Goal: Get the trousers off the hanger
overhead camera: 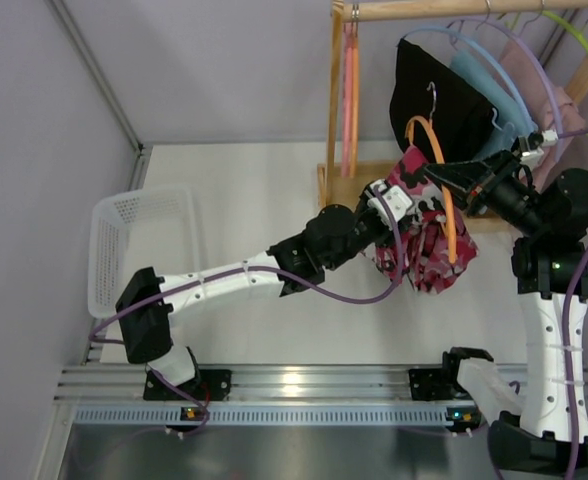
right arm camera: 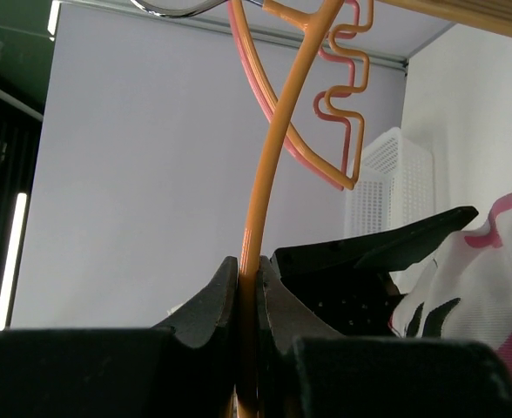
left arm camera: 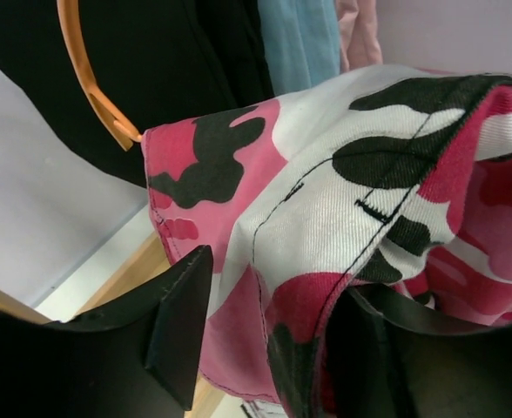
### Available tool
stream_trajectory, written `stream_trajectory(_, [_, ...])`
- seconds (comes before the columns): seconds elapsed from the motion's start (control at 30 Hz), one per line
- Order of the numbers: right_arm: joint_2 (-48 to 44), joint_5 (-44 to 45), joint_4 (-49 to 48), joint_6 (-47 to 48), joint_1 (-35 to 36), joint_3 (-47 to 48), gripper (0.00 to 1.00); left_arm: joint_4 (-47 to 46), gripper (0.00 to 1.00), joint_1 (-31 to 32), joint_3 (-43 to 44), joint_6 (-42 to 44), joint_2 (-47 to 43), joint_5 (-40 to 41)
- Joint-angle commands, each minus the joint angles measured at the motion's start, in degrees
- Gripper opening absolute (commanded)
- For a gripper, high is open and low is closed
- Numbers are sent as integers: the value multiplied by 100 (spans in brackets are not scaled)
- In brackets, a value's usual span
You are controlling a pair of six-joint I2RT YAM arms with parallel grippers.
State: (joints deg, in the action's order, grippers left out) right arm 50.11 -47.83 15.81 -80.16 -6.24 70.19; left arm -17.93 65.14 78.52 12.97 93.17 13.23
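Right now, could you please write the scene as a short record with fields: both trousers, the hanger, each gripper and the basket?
patterned trousers: pink, white and black; hanging on the orange hanger
black trousers: hanging at the wooden rack, behind the patterned pair
orange hanger: clamped by the right gripper
left gripper: open, one finger on each side of a fold of the patterned trousers
right gripper: shut on the orange hanger
basket: white, at the left side of the table
task: patterned trousers not yet off the hanger
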Motion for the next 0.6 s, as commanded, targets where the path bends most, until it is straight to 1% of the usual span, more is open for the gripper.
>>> stream_trajectory(0.0, [-98,81,-703,-70,-9,443,0,-536,58,173,216,-348,-290,-330])
stream_trajectory(0.13, [-98,116,-667,-35,-9,451,0,-536,65,314,207,-427,-290,-357])
stream_trajectory(0.37, [-124,178,-658,0,-9,443,0,-457,71,394,313,-576,-194,-278])
stream_trajectory(0.47, [-150,178,-658,-8,-9,434,0,-430,71,394,348,-542,-158,-251])
stream_trajectory(0.57, [-177,160,-658,-8,-9,460,0,-413,69,394,505,-436,-9,143])
